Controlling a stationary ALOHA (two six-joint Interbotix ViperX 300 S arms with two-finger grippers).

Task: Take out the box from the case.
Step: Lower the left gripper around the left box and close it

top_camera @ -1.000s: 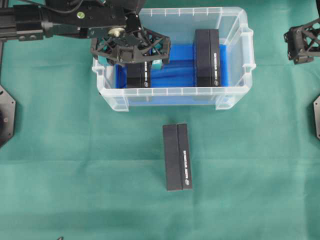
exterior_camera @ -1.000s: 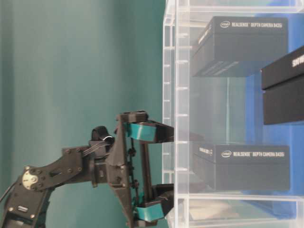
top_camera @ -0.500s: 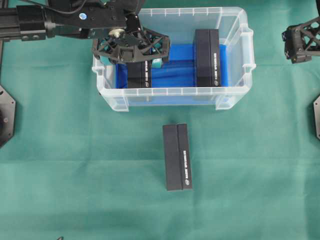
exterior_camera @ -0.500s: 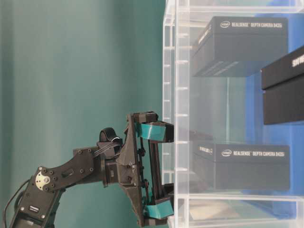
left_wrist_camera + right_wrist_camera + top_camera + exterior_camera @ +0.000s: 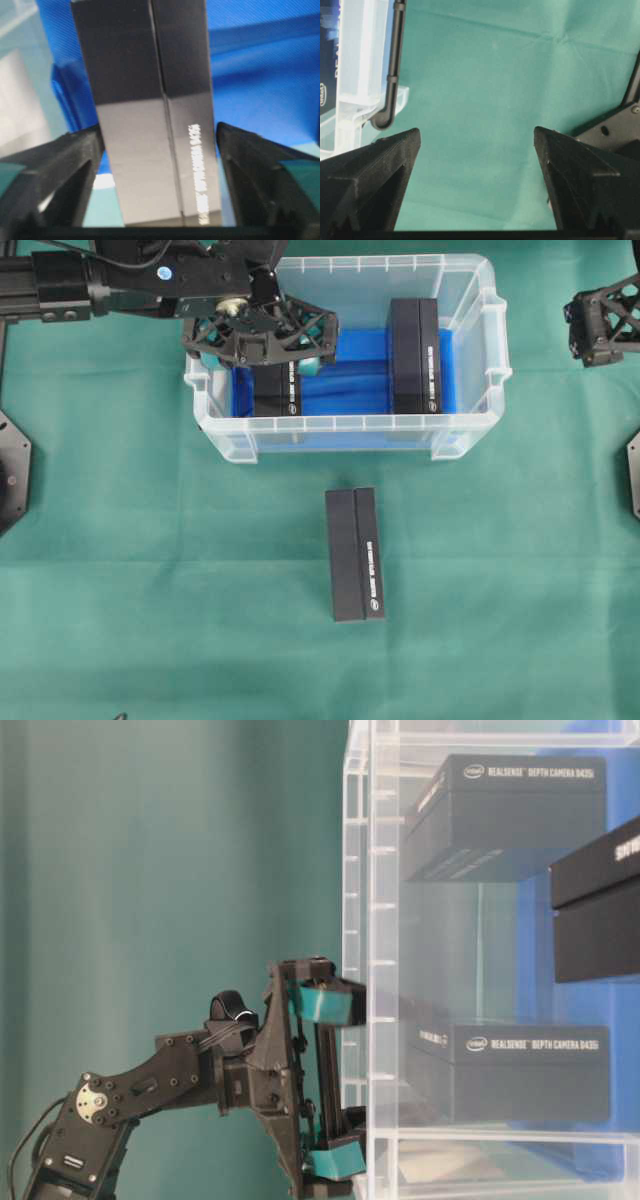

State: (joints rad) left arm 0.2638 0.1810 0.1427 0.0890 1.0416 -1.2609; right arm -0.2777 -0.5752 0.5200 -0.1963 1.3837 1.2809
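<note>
**Left pincer straddles the left box inside the case**

The left gripper [image 5: 159, 150] reaches down into the left end of the case [image 5: 470, 425], its two dark fingers [image 5: 65, 165] set either side of a black box [image 5: 155, 115]. In the wrist view the left finger sits at the box's side and may just touch it, while a thin gap shows at the right finger; whether the box is actually clamped cannot be told. The jaws stand partly open, about as wide as the box. From the table-level view the teal-padded fingertips [image 5: 322, 1005] reach over the case wall.

This box stands on the blue lining [image 5: 345, 390], near the left wall. A second black box [image 5: 414, 355] stands in the right half of the same case, well apart from the first. A third black box [image 5: 355, 553] lies on the green cloth [image 5: 150, 570] in front of the case, outside it.

The right gripper [image 5: 477, 165] hangs wide open and empty over the cloth, beside the right end of the case.
</note>
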